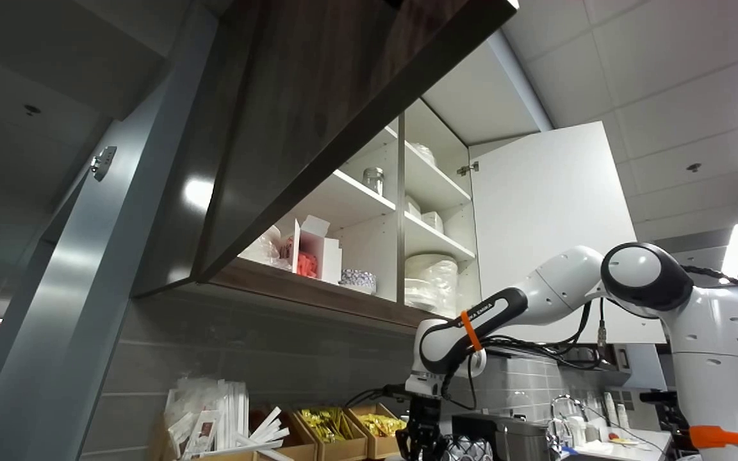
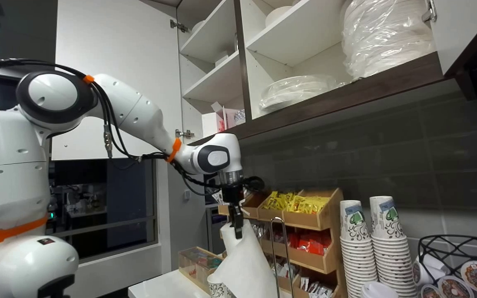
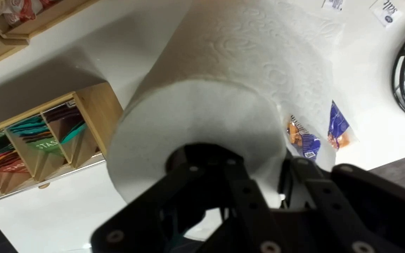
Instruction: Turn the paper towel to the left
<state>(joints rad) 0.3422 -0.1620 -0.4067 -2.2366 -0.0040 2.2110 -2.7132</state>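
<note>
End effector (image 3: 258, 168): we grasp the paper towel roll (image 3: 195, 112) by its wall.
Wooden box (image 3: 98, 109): standing near the roll.

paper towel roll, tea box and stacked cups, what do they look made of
Paper towel roll: soft, matte white paper, with embossed swirls. Tea box: smooth light wood, possibly bamboo, from its tan colour and faint grain. Stacked cups: likely paper, perhaps coated, judging by the printed pattern and rims.

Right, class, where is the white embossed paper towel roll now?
In the wrist view, the white embossed paper towel roll is around the centre, right of the light wooden divided box, with the black tool at its near end.
</note>
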